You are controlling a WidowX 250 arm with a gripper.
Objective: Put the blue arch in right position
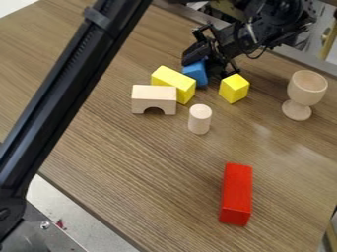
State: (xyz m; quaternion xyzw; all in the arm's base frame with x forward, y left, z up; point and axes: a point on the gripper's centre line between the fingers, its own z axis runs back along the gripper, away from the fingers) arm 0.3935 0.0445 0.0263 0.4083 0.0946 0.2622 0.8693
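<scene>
Found solid, uniform colour on the blue block (196, 73), long yellow block (174, 82), short yellow block (233, 88) and red block (235, 193). Noted pale beige wood tone on the arch (154, 95), cylinder (199, 119) and goblet (307, 87). Recorded brown, streaked grain along the bench (135, 170), and black on the robot arm (271, 24) and diagonal pole (78, 89).

a brown wooden tabletop (125, 162) with grain running diagonally, bordered along its far side by a grey strip (309, 64). beyond the table's lower left edge, a pale grey floor (72, 216) bears a small dark red mark (60, 224) beside a grey metal plate (29, 238) fitted with a round bolt (45, 225). soft light forms a pale sheen on the right part of the tabletop.
</scene>
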